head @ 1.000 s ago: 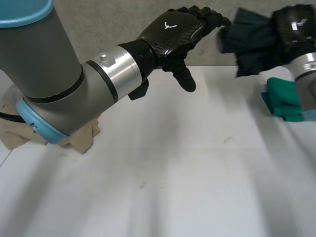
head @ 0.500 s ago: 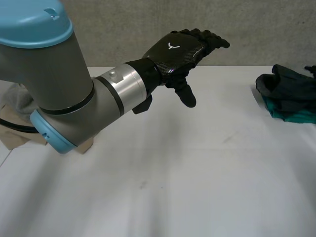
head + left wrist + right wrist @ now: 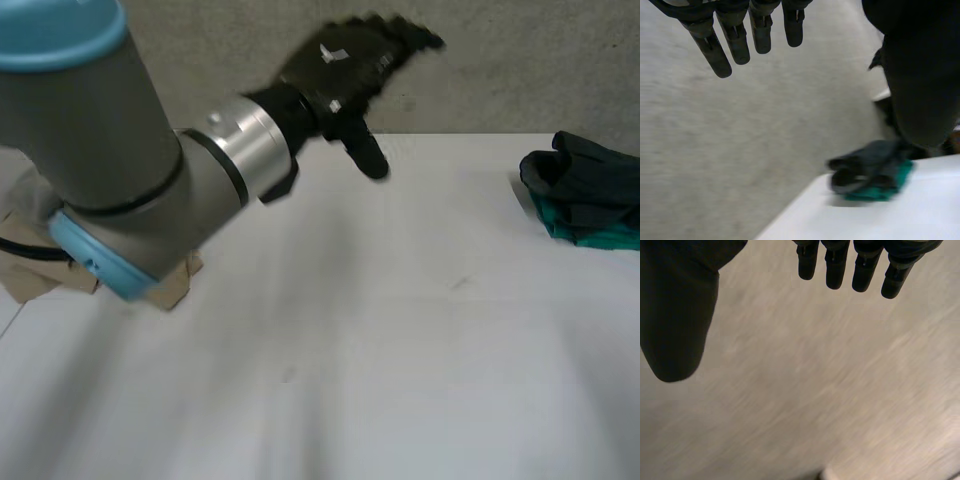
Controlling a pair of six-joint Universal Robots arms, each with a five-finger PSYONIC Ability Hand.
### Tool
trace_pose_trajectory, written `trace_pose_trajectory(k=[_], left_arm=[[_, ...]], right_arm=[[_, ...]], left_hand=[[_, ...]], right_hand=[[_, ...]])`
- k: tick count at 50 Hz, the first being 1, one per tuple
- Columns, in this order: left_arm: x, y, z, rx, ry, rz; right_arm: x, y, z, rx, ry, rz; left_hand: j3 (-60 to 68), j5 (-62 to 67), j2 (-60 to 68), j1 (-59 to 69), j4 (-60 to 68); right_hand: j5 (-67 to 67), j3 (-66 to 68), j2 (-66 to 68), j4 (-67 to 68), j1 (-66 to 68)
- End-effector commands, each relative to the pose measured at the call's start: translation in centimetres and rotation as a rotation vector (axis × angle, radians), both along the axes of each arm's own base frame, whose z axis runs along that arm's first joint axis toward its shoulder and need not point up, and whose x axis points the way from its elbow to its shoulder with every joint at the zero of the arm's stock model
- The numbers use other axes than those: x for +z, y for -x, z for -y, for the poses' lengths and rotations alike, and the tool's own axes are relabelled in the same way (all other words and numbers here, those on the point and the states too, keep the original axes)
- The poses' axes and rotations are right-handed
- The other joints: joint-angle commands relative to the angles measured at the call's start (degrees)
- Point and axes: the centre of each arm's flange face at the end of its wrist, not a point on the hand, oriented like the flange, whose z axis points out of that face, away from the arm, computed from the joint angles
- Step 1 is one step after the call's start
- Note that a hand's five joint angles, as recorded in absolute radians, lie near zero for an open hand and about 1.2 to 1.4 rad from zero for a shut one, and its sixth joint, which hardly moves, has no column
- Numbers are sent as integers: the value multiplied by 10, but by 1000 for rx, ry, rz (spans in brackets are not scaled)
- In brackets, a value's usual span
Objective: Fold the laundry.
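Note:
A crumpled dark cloth [image 3: 585, 175] lies on top of a folded green cloth [image 3: 592, 230] at the table's right edge. In the left wrist view the dark cloth [image 3: 867, 162] and the green cloth [image 3: 885, 187] sit beyond my thumb, at the table's corner. My left hand [image 3: 350, 70] hovers open above the table's far edge, well left of the pile, with straight fingers [image 3: 722, 45] and nothing in them. My right hand [image 3: 835, 267] is open too, fingers straight and empty, facing a grey wall.
A tan cloth [image 3: 40, 275] lies at the table's left edge, partly under my left arm [image 3: 110, 180]. The white table [image 3: 380, 350] stretches bare between the two piles. A grey wall [image 3: 520, 60] stands behind it.
My right hand let go of the dark cloth, which now lies on the green pile, and drew away out of the head view. My left hand stayed at about the same height.

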Motion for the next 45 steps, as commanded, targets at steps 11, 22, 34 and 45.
trace_pose_trajectory(k=[11, 22, 34, 45], left_arm=[[-50, -149, 156, 697, 164, 469], [-164, -210, 249, 830, 250, 697], [-177, -197, 266, 837, 283, 643], [-5, -116, 159, 682, 332, 78]], right_arm=[[-43, -262, -137, 733, -163, 13], [-136, -274, -190, 784, -609, 64], [-147, -268, -197, 768, -649, 73], [-134, -265, -196, 744, -605, 80]], left_hand=[[-17, -24, -16, -2, -12], [-18, -26, -18, -4, -14], [680, 672, 680, 694, 684], [680, 672, 680, 694, 684]], right_hand=[[-24, -18, -22, -20, -28], [-24, -18, -22, -20, -28], [-24, -18, -22, -20, -28], [-24, -18, -22, -20, -28]])
